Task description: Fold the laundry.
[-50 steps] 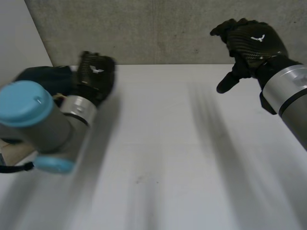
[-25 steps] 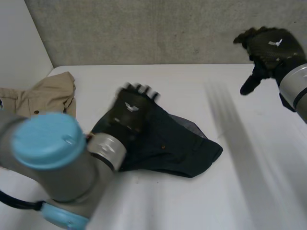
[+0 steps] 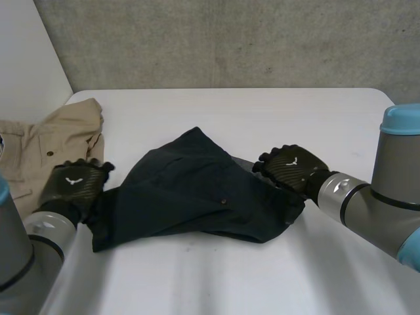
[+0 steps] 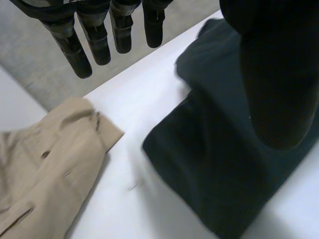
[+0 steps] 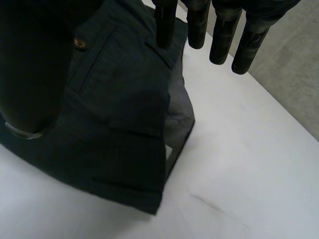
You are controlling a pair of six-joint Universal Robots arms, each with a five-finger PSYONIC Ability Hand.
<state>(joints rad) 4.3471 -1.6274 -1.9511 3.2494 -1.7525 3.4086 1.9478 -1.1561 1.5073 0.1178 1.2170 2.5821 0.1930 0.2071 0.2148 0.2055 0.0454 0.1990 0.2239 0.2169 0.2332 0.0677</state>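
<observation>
1. Our left hand (image 3: pixel 73 184) is moving above the table at the left end of the dark garment (image 3: pixel 197 190), its fingers (image 4: pixel 82 55) straight and spread, holding nothing. Our right hand (image 3: pixel 292 167) is moving above the table at the right end, likewise relaxed and empty.
2. Near the left hand a beige garment (image 3: pixel 46 147) lies at the table's (image 3: pixel 275 111) left edge, with a strip of bare table between the two cloths.
3. Half a second ago the left hand was above the garment's middle and the right hand hung raised far right. Now both are low at its ends, and the cloth reaches further left.
4. The dark garment lies crumpled mid-table, folded over itself, with a small button (image 3: pixel 224 201) showing.
</observation>
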